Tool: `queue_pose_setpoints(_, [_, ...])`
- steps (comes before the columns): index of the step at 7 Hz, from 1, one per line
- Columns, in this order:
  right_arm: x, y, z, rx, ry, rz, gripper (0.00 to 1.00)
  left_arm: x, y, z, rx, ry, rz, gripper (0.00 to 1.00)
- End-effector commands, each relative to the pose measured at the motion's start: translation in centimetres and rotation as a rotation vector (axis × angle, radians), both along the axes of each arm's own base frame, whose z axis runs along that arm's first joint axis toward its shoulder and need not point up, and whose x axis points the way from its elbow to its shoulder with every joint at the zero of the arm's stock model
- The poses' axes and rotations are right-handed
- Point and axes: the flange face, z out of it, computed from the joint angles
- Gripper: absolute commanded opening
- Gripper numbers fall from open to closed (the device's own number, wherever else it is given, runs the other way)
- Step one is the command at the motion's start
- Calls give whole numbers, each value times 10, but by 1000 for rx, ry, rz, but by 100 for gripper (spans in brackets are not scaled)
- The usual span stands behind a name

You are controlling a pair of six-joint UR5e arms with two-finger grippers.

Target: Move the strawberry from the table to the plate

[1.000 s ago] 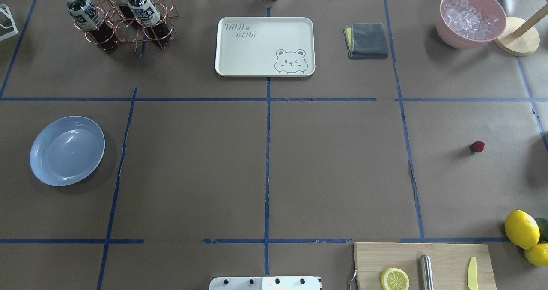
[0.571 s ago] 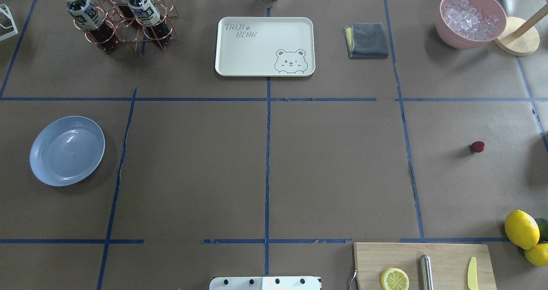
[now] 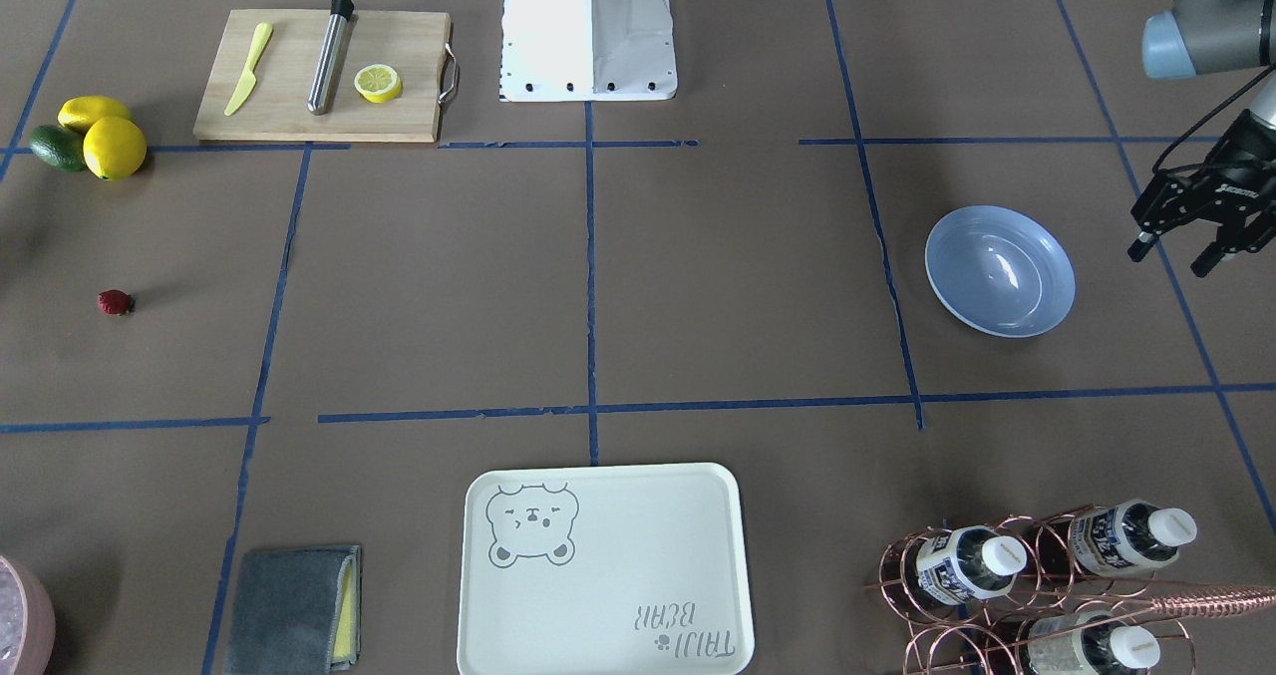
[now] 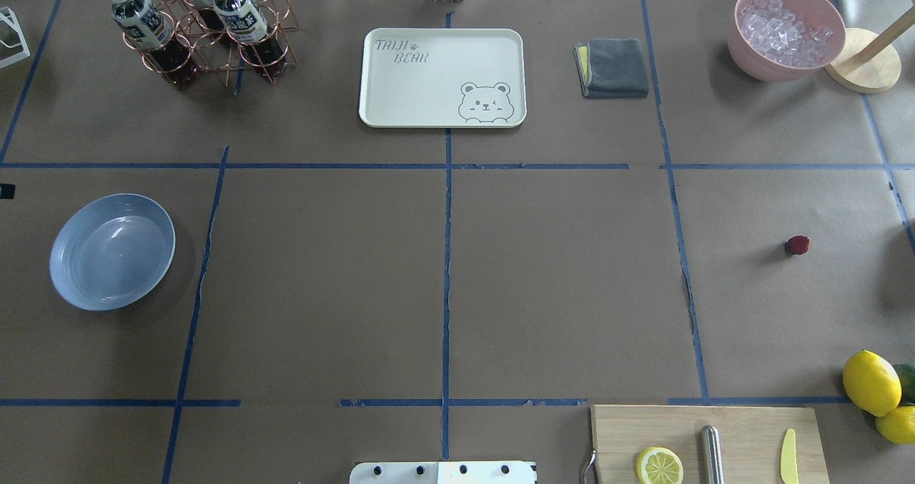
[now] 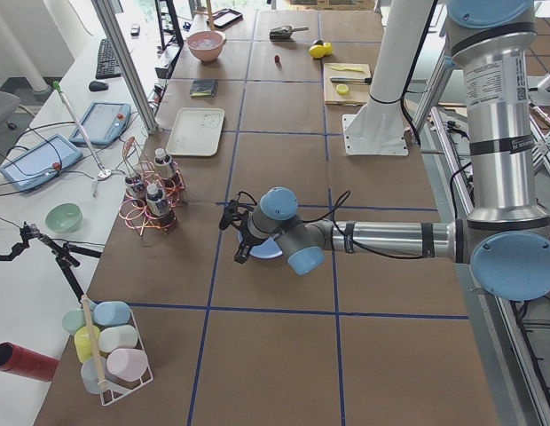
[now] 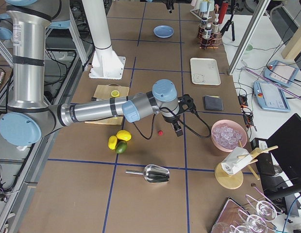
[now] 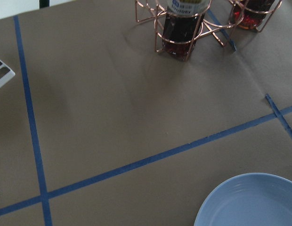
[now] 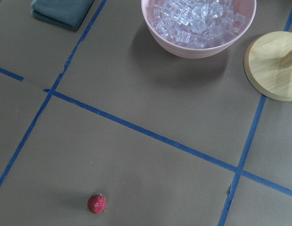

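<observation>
Along near edge of table [image 4: 322, 291]: one cutting board [image 4: 615, 434] carrying one lemon half [image 4: 659, 465], one yellow knife [image 4: 788, 456], one steel rod [image 4: 710, 454]. Two lemons [image 4: 871, 382] by near right corner.

Mid-table: one strawberry [image 4: 798, 244] lies near right edge, well apart from one plate [image 4: 112, 252] near left edge. Left gripper [image 3: 1168, 259] hangs beside plate, fingers spread apart. Right gripper [image 6: 178, 132] near strawberry; fingers wide open.

Far edge: one tray [image 4: 429, 84], one folded cloth [image 4: 615, 67], one ice bowl [image 4: 743, 44], three bottles [image 4: 139, 16].
</observation>
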Motion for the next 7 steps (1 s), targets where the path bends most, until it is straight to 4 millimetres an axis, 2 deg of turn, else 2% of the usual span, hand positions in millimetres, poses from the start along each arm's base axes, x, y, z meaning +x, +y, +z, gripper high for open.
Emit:
queue_pose_setpoints(1, [1,4,5,-6,3,1,100,61,37,34,-83,78,-8,72])
queue_pose_setpoints(2, [1,4,5,-6,3,1,100,83,46,37,-111,74,-11,71])
queue_pose_setpoints(3, [1,4,6,-8,3,1,100,89,51,40,-108,75,1,66])
queue_pose_setpoints(4, [1,5,6,-9,3,1,100,89,51,41,-110,73,1,54])
queue_pose_setpoints(5, [1,6,7,-11,3,1,100,89,51,36,-114,98,-9,3])
queue_pose_setpoints(6, [1,6,7,-11,3,1,100,92,49,27,-105,120,-6,0])
queue_pose_setpoints(7, [1,6,7,-10,3,0,100,95,45,4,-80,146,-3,0])
